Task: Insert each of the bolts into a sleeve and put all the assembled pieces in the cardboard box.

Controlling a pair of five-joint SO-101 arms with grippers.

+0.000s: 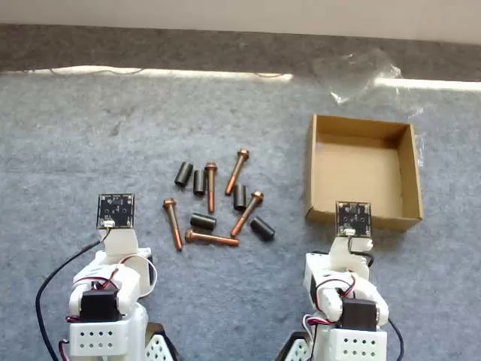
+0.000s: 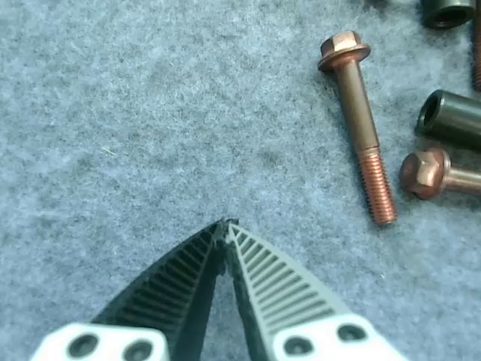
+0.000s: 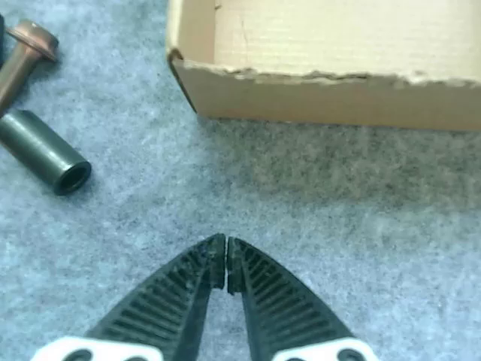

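Closed right claw (image 3: pixel 225 259) before cardboard box (image 3: pixel 323 94)

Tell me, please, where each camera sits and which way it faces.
High: fixed above the table, looking down on bolts, sleeves, box; both arms show.
Left wrist: on the left arm, facing the leftmost bolt past its shut left gripper.
Right wrist: on the right arm, facing the box past its shut right gripper.
Shared: box, in high and right wrist.

Coppery brown on the bolts (image 1: pixel 210 186), dull black on the sleeves (image 1: pixel 184 174), plain tan on the cardboard box (image 1: pixel 361 125). Mottled grey with paler flecks across the table covering (image 1: pixel 75 135). Black with fine slanted ribbing on the left gripper (image 2: pixel 225 224) and the right gripper (image 3: pixel 225 241), white at their bases.
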